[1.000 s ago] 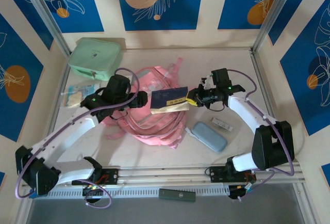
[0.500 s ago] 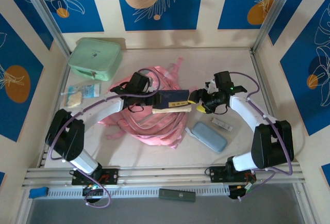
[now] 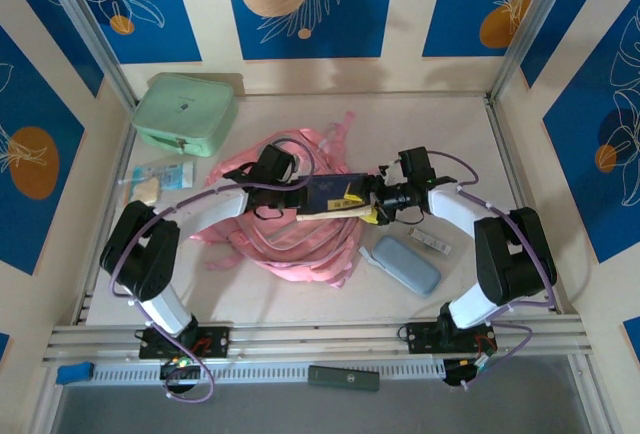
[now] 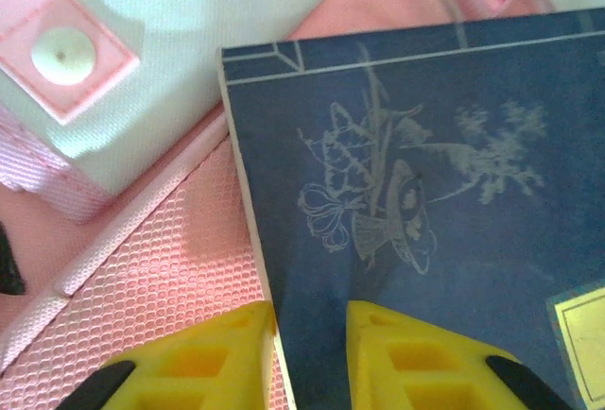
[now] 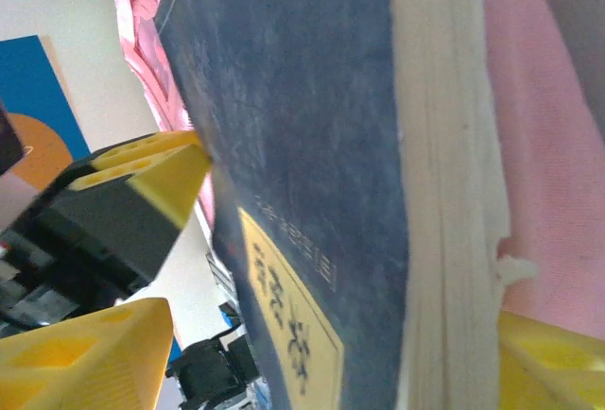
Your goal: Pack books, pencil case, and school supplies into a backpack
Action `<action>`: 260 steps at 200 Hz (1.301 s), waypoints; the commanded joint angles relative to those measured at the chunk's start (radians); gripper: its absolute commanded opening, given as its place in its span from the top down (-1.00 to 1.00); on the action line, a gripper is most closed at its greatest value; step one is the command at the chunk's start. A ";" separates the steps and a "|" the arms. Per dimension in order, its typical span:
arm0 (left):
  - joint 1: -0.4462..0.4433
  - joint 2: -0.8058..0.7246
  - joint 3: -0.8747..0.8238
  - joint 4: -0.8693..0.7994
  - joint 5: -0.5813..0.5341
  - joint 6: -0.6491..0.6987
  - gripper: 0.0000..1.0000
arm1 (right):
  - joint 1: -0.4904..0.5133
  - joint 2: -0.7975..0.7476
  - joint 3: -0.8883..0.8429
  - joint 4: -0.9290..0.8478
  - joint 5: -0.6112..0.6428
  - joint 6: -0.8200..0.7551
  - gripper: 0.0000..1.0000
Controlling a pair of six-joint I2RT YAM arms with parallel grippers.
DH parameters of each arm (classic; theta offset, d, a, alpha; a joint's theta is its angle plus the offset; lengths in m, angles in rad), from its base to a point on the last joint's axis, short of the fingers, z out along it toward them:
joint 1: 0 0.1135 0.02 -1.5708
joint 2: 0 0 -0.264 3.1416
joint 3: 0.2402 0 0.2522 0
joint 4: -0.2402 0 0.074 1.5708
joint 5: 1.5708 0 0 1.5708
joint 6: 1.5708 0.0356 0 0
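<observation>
I had the books (image 3: 335, 194) lying on the pink backpack (image 3: 300, 249), mid-table. Right gripper (image 3: 372, 204) was spread wide, fingers either side of the stack's right end. Left gripper (image 4: 307, 320) sat nearly closed at the cover's left edge; I couldn't tell if it pinched. Pencil case (image 3: 405, 264) lay on the table, right of the backpack.

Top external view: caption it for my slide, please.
Two robot arms meet at a navy book atop the pink backpack, pencil case waiting alongside.
</observation>
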State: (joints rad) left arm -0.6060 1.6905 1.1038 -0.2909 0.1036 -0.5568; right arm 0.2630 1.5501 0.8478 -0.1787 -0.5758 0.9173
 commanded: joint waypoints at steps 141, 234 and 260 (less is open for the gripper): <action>-0.002 0.077 -0.059 -0.041 -0.056 -0.042 0.64 | -0.043 -0.147 -0.124 0.381 -0.108 0.238 -0.48; -0.016 0.068 -0.052 -0.031 -0.038 -0.054 0.64 | 0.002 -0.140 -0.071 0.193 0.018 0.122 -0.36; -0.023 0.069 -0.048 -0.029 -0.039 -0.058 0.65 | 0.020 -0.115 -0.034 0.143 0.042 0.082 -0.34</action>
State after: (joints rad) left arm -0.6178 1.7218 1.0798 -0.2539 0.0830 -0.6048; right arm 0.2642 1.4174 0.7525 0.0364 -0.5617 1.0637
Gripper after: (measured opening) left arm 0.179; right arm 0.679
